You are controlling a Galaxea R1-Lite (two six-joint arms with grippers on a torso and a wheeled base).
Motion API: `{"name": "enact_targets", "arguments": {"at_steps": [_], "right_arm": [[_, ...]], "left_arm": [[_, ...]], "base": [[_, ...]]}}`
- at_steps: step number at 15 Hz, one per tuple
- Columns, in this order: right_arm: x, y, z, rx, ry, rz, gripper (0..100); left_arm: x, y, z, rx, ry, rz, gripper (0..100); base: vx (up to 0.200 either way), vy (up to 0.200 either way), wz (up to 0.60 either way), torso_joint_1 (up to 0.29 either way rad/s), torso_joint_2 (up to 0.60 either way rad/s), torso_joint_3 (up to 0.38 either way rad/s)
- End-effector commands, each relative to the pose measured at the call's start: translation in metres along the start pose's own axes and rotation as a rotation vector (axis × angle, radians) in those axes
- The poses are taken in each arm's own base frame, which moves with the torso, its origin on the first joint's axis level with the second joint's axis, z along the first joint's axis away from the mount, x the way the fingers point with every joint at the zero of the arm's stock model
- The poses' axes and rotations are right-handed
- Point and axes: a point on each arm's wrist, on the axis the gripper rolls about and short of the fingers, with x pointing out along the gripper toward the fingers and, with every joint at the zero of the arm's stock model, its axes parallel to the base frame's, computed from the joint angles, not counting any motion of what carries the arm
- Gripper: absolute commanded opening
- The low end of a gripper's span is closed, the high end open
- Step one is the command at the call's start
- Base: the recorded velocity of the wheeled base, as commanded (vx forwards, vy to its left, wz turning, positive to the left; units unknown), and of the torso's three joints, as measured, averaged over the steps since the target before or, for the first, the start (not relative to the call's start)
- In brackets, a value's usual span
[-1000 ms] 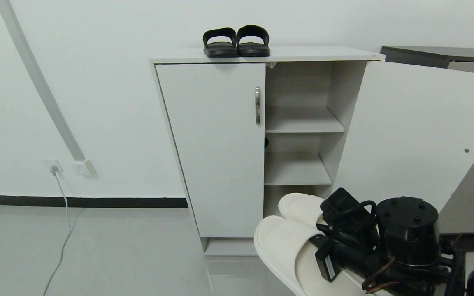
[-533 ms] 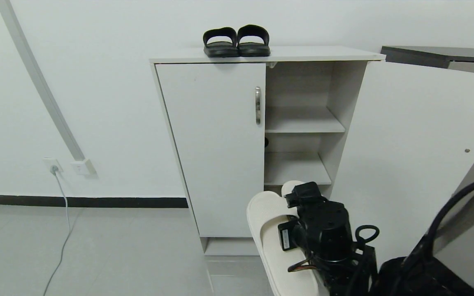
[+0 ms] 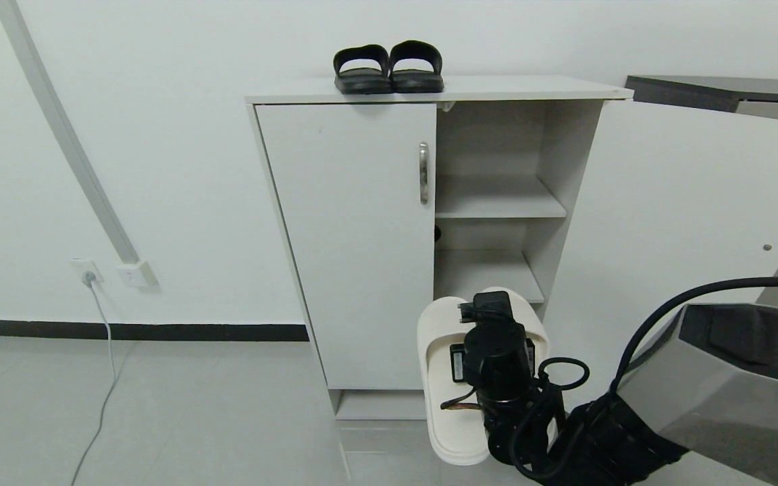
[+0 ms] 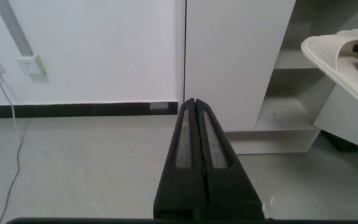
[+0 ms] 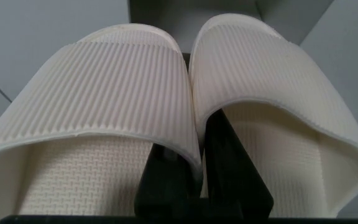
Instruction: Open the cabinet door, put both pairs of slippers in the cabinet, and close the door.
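Note:
A pair of white slippers (image 3: 439,351) hangs in front of the white cabinet's (image 3: 355,256) open right half, toes toward the lowest shelves. My right gripper (image 3: 490,317) is shut on their inner edges, pinching both slippers (image 5: 123,81) together between its fingers (image 5: 166,168). A pair of black slippers (image 3: 389,67) stands on the cabinet top. The right door (image 3: 672,223) is swung wide open; the left door with its metal handle (image 3: 423,173) is closed. My left gripper (image 4: 195,106) is shut and holds nothing, low above the floor left of the cabinet (image 4: 241,56).
Two bare shelves (image 3: 490,202) show inside the open half. A wall socket with a cable (image 3: 86,273) and a slanted grey conduit (image 3: 65,135) are at the left. Dark grey furniture (image 3: 720,91) stands behind the open door.
My right arm has swung left and toward the cabinet with the white slippers, turning them so that their toes point at the open compartment.

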Motion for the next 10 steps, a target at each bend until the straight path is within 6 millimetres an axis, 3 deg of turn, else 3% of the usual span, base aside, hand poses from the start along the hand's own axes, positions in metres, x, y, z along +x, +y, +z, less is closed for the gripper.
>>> {"name": "enact_targets", "arguments": {"at_steps": [1, 6, 10], "right_arm": [[0.007, -0.003, -0.004, -0.006, 0.008, -0.020, 0], [0.013, -0.003, -0.015, -0.023, 0.024, -0.031, 0], [0.019, -0.004, -0.019, -0.028, 0.033, -0.043, 0]], "left_arm": [[0.000, 0.000, 0.000, 0.000, 0.003, 0.000, 0], [0.000, 0.000, 0.000, -0.002, 0.002, 0.000, 0], [0.000, 0.000, 0.000, 0.001, 0.002, 0.002, 0]], "base": [[0.000, -0.200, 0.00, -0.002, 0.00, 0.002], [0.000, -0.200, 0.00, 0.003, 0.00, 0.002], [0.000, 0.000, 0.00, 0.000, 0.00, 0.000]]}}
